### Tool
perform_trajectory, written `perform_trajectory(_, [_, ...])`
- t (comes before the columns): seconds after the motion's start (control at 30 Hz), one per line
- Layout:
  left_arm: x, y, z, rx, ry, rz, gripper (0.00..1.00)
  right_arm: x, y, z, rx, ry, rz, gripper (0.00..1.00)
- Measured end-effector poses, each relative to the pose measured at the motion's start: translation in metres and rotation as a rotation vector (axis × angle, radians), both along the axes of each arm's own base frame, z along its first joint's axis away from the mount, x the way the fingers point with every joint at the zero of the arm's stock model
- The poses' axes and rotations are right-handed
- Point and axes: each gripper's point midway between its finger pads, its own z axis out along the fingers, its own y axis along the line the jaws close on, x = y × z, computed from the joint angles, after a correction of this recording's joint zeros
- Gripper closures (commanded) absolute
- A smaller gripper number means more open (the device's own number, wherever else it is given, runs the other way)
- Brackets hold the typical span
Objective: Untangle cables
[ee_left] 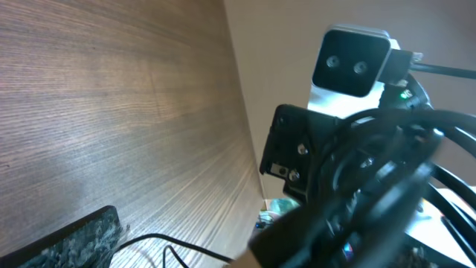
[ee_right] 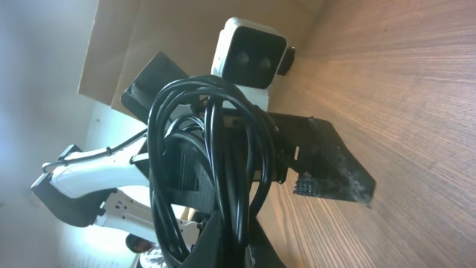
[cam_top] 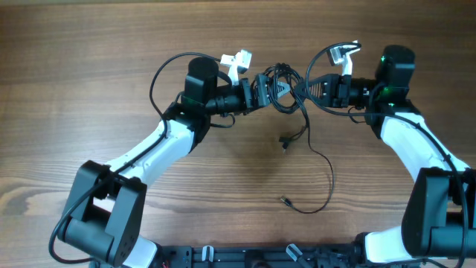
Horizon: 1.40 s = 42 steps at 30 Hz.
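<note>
Item: cables [cam_top: 281, 83], gathered in one tangled coil raised above the far middle of the table [cam_top: 89, 59], between the two arms' ends. The number of cords inside the coil cannot be told. Two free ends are counted. The first plug [cam_top: 284, 141] hangs on a short strand just below the coil. The second plug [cam_top: 284, 199] lies on the wood nearer the robot's base, at the end of a long strand that curves out to the right and back.

Orientation: that long strand runs from the coil toward the base. In the right wrist view the coil [ee_right: 212, 149] is an elongated loop standing upright in the frame.

Grippers, two counted. The right gripper [cam_top: 316, 88] has its jaws drawn narrow, pinching the coil. The left gripper [cam_top: 262, 88] stands spread wide at the coil's other side, one padded finger [ee_left: 74, 238] well clear of the cords.
</note>
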Motion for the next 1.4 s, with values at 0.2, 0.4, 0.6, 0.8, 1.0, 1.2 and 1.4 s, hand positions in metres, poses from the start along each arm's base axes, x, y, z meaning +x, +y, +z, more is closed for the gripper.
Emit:
perform_trajectory(0.2, [0.005, -0.004, -0.003, 0.023, -0.011, 0.05, 0.0, -0.004, 0.008, 0.0, 0.0, -0.001, 0.024, 0.96])
perform_trajectory(0.4, [0.009, -0.003, -0.007, 0.041, -0.006, 0.082, 0.11, -0.002, 0.008, -0.001, -0.005, 0.001, 0.013, 0.96])
perform_trajectory(0.6, [0.009, -0.003, -0.004, 0.064, 0.009, 0.103, 0.52, 0.0, 0.008, -0.007, -0.015, 0.012, -0.004, 0.96])
perform_trajectory(0.8, [0.017, 0.005, -0.018, 0.121, 0.043, 0.177, 0.54, -0.006, 0.01, -0.007, -0.003, 0.015, 0.026, 0.96])
perform_trajectory(1.0, [0.021, 0.008, -0.022, 0.139, 0.045, 0.209, 0.51, -0.011, 0.011, -0.005, 0.011, 0.012, 0.054, 0.96])
perform_trajectory(1.2, [0.021, 0.012, -0.033, 0.183, 0.068, 0.231, 0.54, -0.011, 0.011, -0.004, 0.013, 0.007, 0.059, 0.96])
perform_trajectory(1.4, [0.005, 0.031, -0.079, 0.372, 0.184, 0.267, 0.58, -0.006, 0.013, 0.015, 0.01, -0.141, 0.069, 0.96])
